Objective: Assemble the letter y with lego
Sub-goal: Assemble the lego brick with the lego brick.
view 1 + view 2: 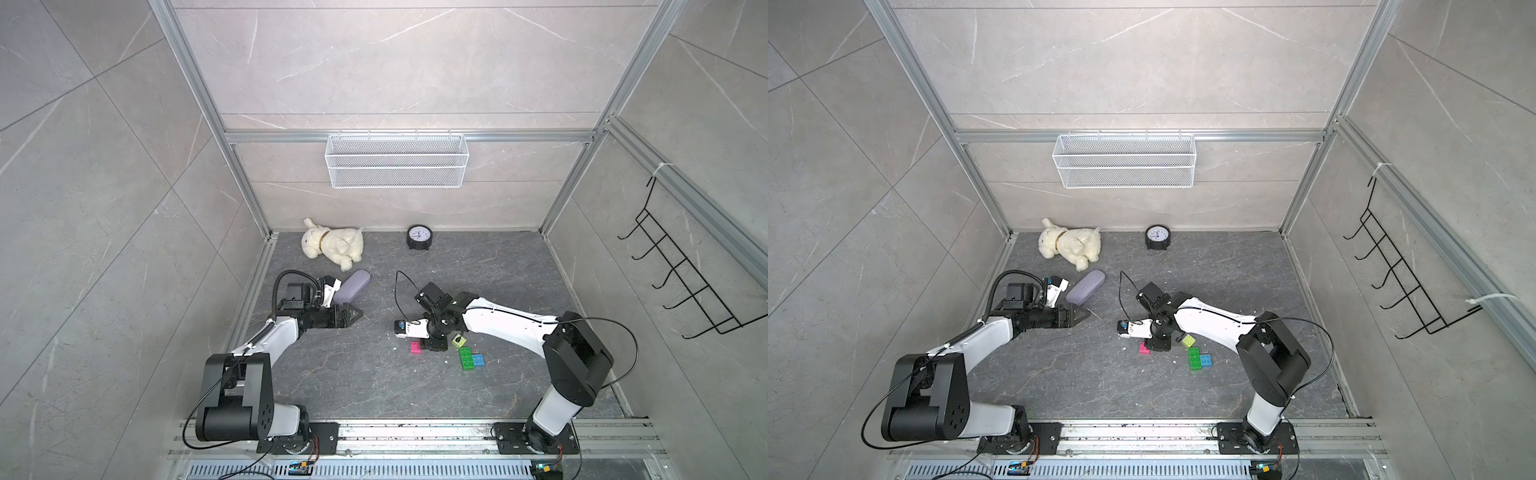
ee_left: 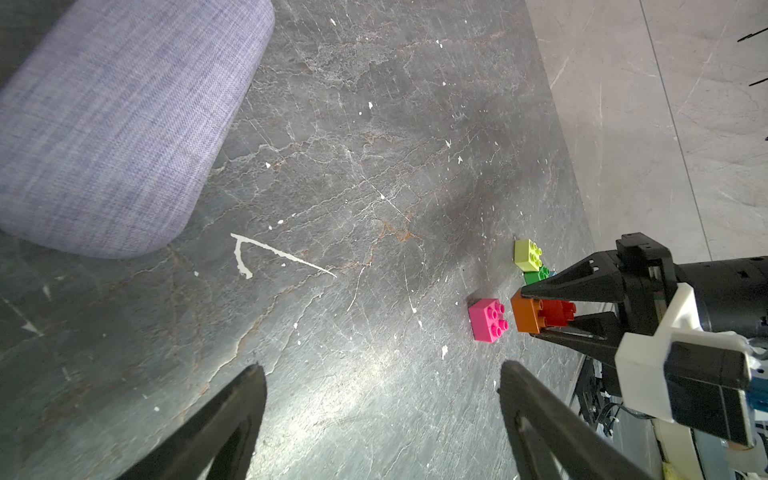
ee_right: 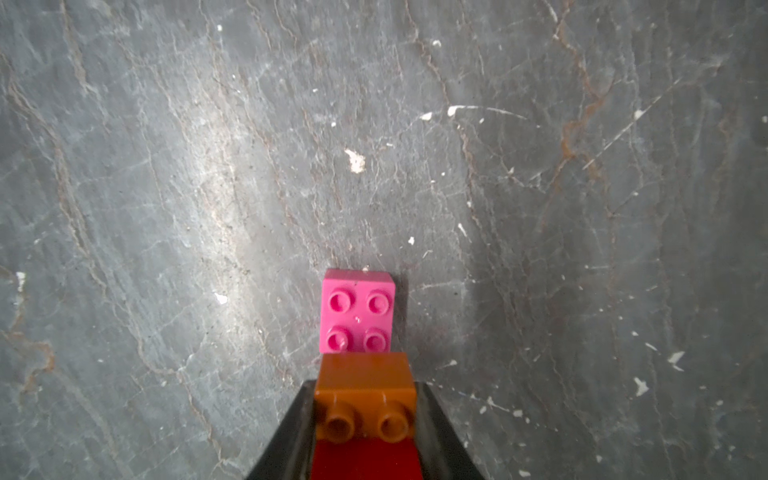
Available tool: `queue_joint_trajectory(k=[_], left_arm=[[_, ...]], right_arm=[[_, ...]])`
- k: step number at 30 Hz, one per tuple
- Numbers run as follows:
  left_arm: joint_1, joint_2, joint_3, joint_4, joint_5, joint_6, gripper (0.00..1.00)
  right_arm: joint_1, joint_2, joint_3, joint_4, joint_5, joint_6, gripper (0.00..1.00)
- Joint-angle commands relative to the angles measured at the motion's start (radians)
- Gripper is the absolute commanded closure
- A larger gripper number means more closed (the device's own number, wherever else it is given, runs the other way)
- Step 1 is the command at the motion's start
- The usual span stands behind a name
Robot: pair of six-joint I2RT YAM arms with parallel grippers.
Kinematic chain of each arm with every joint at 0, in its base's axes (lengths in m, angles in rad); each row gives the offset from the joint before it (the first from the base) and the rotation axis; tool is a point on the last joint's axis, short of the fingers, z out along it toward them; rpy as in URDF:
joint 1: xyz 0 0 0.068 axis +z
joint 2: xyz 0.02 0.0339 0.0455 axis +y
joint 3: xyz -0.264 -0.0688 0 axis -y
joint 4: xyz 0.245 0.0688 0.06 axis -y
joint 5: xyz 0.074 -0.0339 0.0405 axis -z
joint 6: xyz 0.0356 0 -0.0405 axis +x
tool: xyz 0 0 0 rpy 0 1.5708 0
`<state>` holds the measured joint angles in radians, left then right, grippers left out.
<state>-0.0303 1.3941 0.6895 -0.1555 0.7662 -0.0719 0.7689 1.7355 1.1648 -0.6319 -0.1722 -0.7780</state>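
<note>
text: none legible | clock point(image 1: 419, 238) point(image 1: 1157, 237) dial: marks too small to read in both top views

The dark grey stone bench point(image 1: 332, 374) bears a white plush dog point(image 1: 332, 247), round black clock point(image 1: 419, 237), lilac fabric case point(image 1: 353, 286), pink brick point(image 1: 415, 347), yellow-green brick point(image 1: 458, 341), and long green brick point(image 1: 466, 357) touching a blue brick point(image 1: 478, 360).

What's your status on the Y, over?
Left gripper open, empty. Right gripper shut on orange-red stack, above pink brick, not seated. Green brick, blue brick, yellow-green brick aside; nothing blocking.
</note>
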Motion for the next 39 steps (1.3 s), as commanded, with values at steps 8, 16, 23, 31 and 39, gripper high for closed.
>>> queue_joint_trajectory(k=[8, 16, 23, 31, 39], left_arm=[[0.001, -0.003, 0.008, 0.016, 0.016, -0.009, 0.09], [0.000, -0.003, 0.008, 0.017, 0.018, -0.009, 0.10], [0.001, -0.001, 0.008, 0.016, 0.016, -0.012, 0.10], [0.001, 0.000, 0.010, 0.017, 0.014, -0.011, 0.10], [0.001, 0.000, 0.010, 0.016, 0.012, -0.012, 0.10]], right_arm=[[0.016, 0.057, 0.055, -0.036, -0.023, 0.003, 0.69], [0.023, 0.074, 0.043, -0.045, -0.030, 0.003, 0.70], [0.024, 0.088, 0.023, -0.053, 0.003, 0.000, 0.70], [0.024, 0.089, 0.009, -0.084, 0.045, -0.014, 0.70], [0.024, 0.075, 0.009, -0.098, 0.051, -0.012, 0.70]])
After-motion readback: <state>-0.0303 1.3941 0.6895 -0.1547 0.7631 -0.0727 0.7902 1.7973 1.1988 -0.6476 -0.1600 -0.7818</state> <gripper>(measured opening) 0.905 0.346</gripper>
